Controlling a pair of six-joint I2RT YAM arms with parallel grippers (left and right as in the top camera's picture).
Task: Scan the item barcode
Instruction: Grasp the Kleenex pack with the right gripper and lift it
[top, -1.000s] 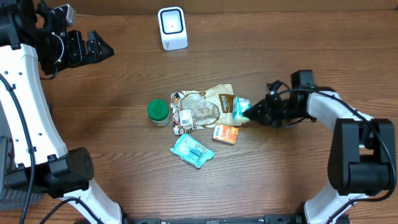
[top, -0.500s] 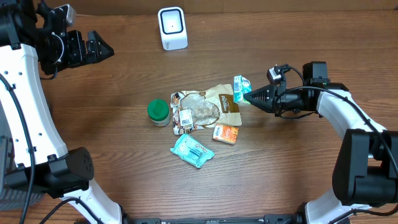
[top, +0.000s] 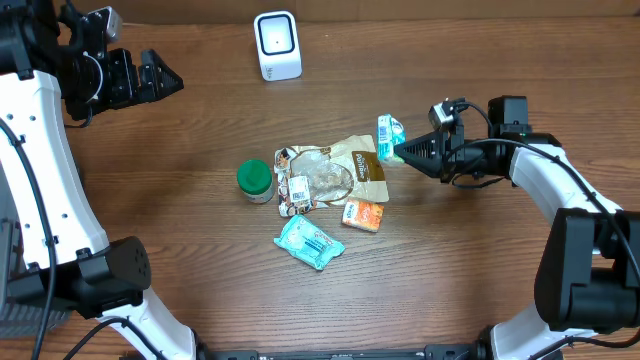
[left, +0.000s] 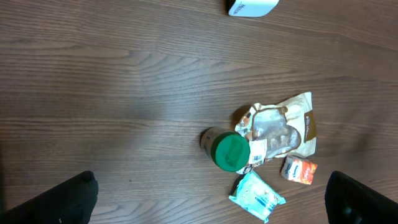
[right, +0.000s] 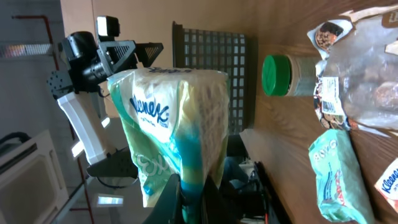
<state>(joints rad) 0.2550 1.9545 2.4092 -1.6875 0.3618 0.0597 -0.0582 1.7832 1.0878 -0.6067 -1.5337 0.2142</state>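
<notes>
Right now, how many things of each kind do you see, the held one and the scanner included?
Small soft packets: 3 (held packet in the right gripper, teal packet, orange packet)
Clear snack pouch: 1
Green-lidded jar: 1
White scanner: 1
Total: 6

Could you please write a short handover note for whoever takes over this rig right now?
Left gripper: open, holding nothing, at the far left edge.
Right gripper: shut on one edge of the Kleenex tissue pack, just right of the pile.
Scanner: at the far edge, centre, nothing in front of it.
In the pile: green-lidded jar, clear snack bag, orange packet, teal pack.
Done: tissue pack picked up.
Left: carry it to the scanner and present its barcode, which no view shows yet.
</notes>
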